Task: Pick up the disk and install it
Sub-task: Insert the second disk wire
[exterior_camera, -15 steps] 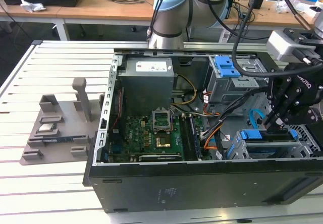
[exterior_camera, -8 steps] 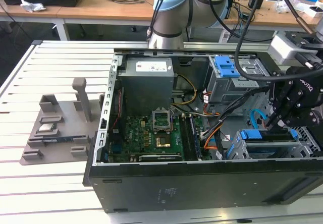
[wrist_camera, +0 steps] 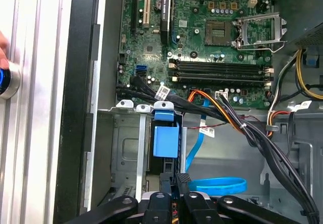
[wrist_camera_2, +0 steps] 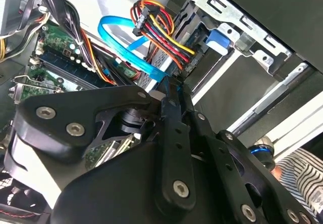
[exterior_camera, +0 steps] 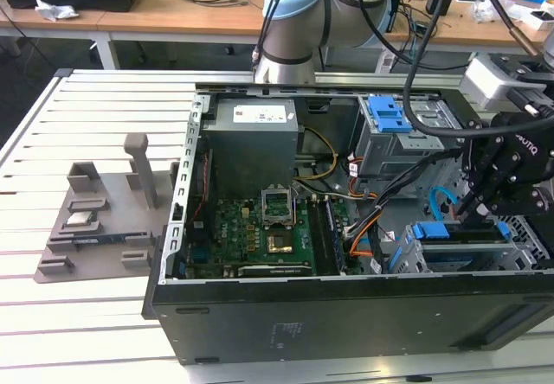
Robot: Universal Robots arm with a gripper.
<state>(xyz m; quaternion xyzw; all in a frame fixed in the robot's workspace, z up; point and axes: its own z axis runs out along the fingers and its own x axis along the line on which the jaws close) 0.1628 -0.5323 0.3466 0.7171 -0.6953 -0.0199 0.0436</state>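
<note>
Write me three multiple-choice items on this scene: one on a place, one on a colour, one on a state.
1. Where is the hand in the exterior view?
A. Over the grey fixture
B. Inside the case, at that view's right
C. Above the power supply

2. What colour is the looped flat cable?
A. Red
B. White
C. Blue

3. How is the case?
A. Open, motherboard exposed
B. Closed by a side panel
C. Wrapped in foil

Key: 1 B, the hand hangs by the blue-trimmed bay; 2 C, blue in both wrist views; 3 A, the board and cables show from above.
</note>
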